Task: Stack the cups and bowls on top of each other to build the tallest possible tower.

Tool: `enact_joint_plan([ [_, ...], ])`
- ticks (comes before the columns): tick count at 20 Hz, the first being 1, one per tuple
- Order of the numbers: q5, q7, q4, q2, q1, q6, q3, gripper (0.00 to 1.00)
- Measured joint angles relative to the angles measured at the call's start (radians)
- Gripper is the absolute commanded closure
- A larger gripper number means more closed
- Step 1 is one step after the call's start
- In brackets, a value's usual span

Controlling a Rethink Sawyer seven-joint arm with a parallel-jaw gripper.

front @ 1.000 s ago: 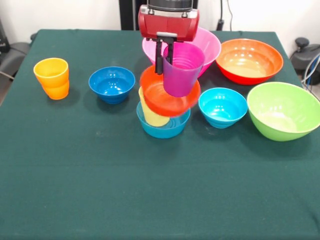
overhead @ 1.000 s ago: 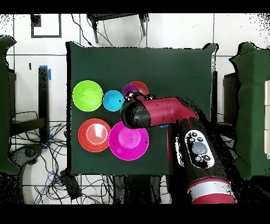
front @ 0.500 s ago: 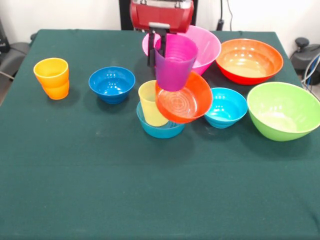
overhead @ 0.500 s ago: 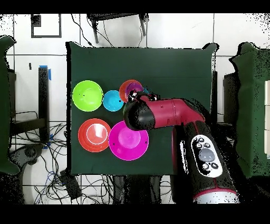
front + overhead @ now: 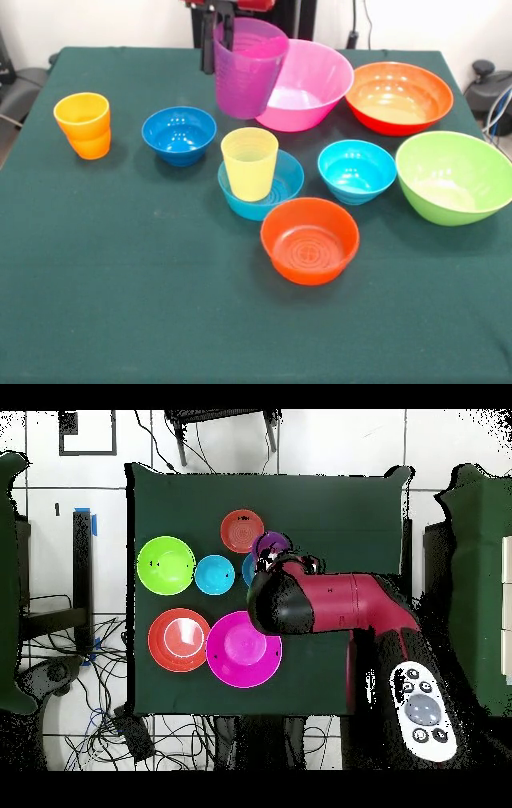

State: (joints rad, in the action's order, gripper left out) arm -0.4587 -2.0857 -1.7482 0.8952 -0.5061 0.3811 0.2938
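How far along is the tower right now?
Barely begun. Done: only the yellow cup stands upright in the mid-blue bowl. In hand: the tool holds the purple cup by its rim, raised above the table. Left: the small orange-red bowl sits upright on the cloth beside the stack, and the other bowls and orange cup lie unstacked.

Pincer (image 5: 218, 28) raised high, clamped over purple cup (image 5: 246, 70) rim.
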Motion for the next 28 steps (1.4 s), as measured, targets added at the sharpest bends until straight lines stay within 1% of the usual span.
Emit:
enact_joint_plan([
  [5,0.000,0.000,0.000,0.020,-0.008,0.010,0.017,1.00],
  [14,0.000,0.000,0.000,0.023,-0.001,0.016,0.027,1.00],
  [28,0.000,0.000,0.019,-0.011,0.011,0.028,0.029,1.00],
])
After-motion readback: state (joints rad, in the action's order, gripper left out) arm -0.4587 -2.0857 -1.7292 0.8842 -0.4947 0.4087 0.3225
